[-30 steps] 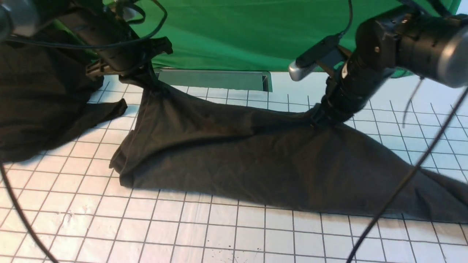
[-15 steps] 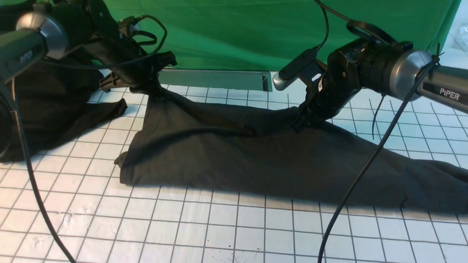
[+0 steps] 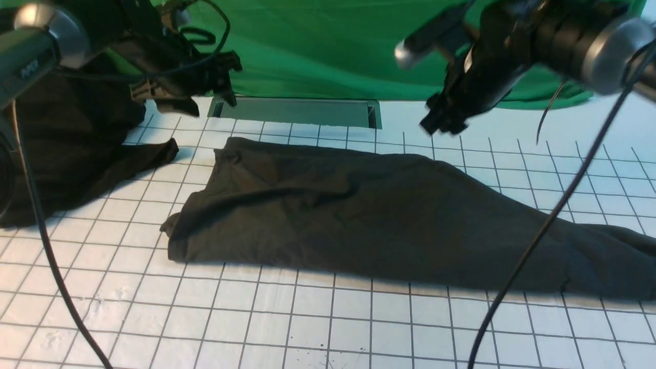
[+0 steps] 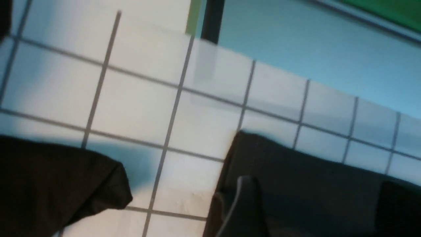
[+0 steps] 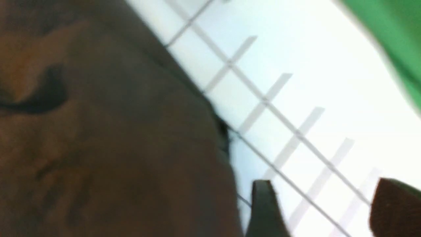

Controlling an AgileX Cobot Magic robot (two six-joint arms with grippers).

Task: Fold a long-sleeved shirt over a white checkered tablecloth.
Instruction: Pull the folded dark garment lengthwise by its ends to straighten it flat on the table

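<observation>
The dark charcoal long-sleeved shirt (image 3: 369, 220) lies flat as a long folded band across the white checkered tablecloth (image 3: 307, 323), running off the right edge. No print or label shows. My left gripper (image 3: 202, 102) hangs open above the cloth just beyond the shirt's far left corner. In the left wrist view the left gripper (image 4: 319, 204) has its fingers spread over the shirt (image 4: 312, 171), holding nothing. My right gripper (image 3: 438, 123) hovers open above the shirt's far edge. In the blurred right wrist view the right gripper (image 5: 325, 207) shows only tablecloth (image 5: 296, 98) between its fingers.
A blacker plain garment heap (image 3: 61, 143) lies at the left, one flap (image 4: 59, 184) reaching towards the shirt. A green fabric sheet (image 3: 333, 46) hangs behind. A grey metal channel (image 3: 297, 110) lies at the table's far edge. Black cables (image 3: 538, 241) cross in front of the shirt.
Both grippers have let go of the shirt's far edge, opened and risen. The raised edge has dropped, and the shirt now lies flat.
</observation>
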